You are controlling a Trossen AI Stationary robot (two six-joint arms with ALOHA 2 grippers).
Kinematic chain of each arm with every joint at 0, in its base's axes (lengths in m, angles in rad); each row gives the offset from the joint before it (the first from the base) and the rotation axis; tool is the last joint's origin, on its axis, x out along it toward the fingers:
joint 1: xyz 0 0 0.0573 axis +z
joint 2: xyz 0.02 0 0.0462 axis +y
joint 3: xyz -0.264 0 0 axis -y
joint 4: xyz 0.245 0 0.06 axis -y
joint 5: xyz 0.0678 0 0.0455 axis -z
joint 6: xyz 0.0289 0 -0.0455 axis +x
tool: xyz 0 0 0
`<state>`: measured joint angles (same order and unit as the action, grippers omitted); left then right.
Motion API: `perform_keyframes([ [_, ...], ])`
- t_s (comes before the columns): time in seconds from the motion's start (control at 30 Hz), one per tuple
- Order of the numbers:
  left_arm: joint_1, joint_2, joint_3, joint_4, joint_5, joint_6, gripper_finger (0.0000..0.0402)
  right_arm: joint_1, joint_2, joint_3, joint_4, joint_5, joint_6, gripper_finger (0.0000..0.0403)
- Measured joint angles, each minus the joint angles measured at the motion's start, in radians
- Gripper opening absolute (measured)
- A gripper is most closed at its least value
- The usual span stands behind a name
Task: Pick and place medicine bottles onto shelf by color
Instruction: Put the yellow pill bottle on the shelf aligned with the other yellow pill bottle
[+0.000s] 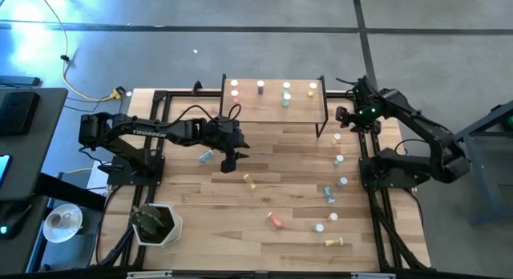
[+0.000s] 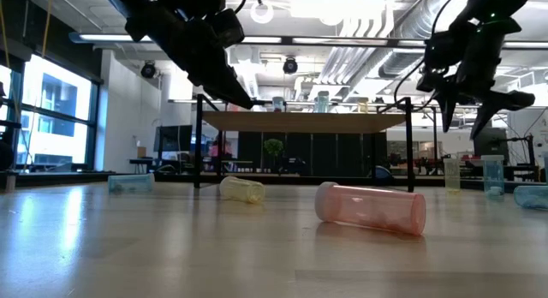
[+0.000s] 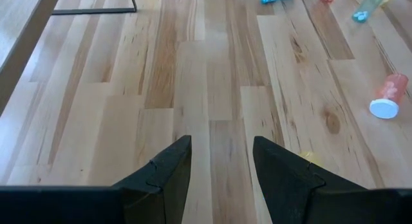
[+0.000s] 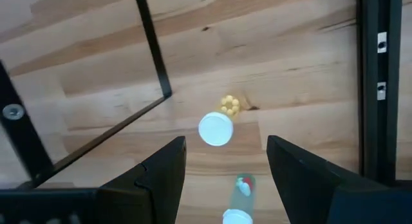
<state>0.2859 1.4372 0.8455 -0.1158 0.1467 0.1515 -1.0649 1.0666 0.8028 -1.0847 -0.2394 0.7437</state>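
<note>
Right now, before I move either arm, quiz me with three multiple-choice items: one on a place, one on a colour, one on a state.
1. Where is the right hand?
A) by the right end of the shelf
B) by the shelf's left end
C) over the shelf's middle

2. What colour is the bottle lying nearest the low camera?
A) green
B) pink
C) blue

3. How is the left hand?
A) shut on a bottle
B) shut, empty
C) open, empty

Answers:
1 A: the high view shows it beside the shelf's right legs.
2 B: its body is plainly pink in the low view.
3 C: its wrist view shows a gap between its fingers with nothing in it.
</note>
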Motion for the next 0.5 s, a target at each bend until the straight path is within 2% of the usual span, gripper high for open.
perform_keyframes([
  [0.5,0.0,0.0,0.0,-0.003,0.0,0.001,0.0158,0.047,0.147,0.0,0.026,-0.005,0.017,0.0209],
])
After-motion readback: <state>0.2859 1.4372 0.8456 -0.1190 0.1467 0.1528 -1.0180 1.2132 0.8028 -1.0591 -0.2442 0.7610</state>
